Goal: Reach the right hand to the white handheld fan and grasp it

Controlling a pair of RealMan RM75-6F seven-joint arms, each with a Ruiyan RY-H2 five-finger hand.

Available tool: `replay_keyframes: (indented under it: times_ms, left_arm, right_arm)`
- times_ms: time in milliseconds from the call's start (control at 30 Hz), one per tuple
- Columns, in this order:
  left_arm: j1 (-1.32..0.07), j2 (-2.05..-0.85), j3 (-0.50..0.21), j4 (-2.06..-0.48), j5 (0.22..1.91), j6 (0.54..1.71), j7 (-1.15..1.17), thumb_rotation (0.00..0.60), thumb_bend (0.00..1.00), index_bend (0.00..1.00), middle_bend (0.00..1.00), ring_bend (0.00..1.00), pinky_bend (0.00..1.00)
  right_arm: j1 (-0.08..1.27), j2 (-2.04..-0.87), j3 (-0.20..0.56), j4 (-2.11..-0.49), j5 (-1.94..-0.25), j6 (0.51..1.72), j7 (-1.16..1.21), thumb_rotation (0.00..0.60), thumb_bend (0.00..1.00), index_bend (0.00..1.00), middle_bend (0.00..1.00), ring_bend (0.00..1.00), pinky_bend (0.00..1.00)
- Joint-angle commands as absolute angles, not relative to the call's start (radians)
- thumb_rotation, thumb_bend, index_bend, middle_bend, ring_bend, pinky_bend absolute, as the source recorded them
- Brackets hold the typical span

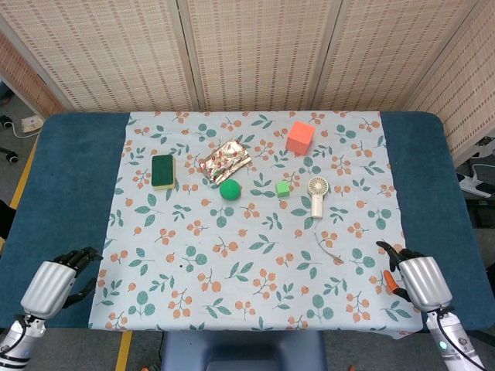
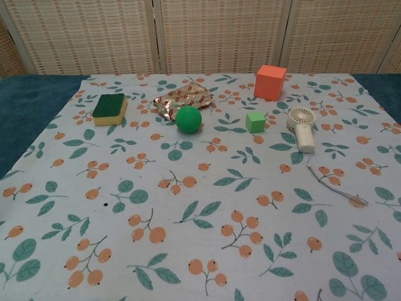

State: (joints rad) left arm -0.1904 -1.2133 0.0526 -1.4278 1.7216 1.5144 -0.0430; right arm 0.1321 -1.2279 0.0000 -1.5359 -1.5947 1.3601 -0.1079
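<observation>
The white handheld fan [image 1: 317, 195] lies flat on the floral cloth, right of centre, its round head toward the back and its handle toward me; the chest view shows the fan [image 2: 302, 128] at the right. My right hand [image 1: 418, 280] hovers at the near right corner of the cloth, well short of the fan, fingers apart and holding nothing. My left hand [image 1: 52, 280] stays at the near left over the blue table cover, also holding nothing. Neither hand shows in the chest view.
Just left of the fan sits a small green cube [image 1: 283, 188], with an orange cube [image 1: 300, 137] behind it. A green ball [image 1: 230, 190], a foil packet [image 1: 224, 158] and a green-yellow sponge [image 1: 162, 171] lie further left. A thin grey cord [image 1: 329, 249] lies between fan and right hand.
</observation>
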Motion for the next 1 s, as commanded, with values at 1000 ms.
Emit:
replay_keyframes:
  times_ms: [1000]
  left_arm:
    - [-0.135,-1.153,0.069,-1.517,1.729,1.562,0.039,0.600,0.36,0.33,0.27,0.34,0.56]
  right_arm:
    - [0.569,-1.395,0.213,-1.539,-0.781,0.784,-0.306,0.600,0.77,0.05,0.86,0.73,0.83]
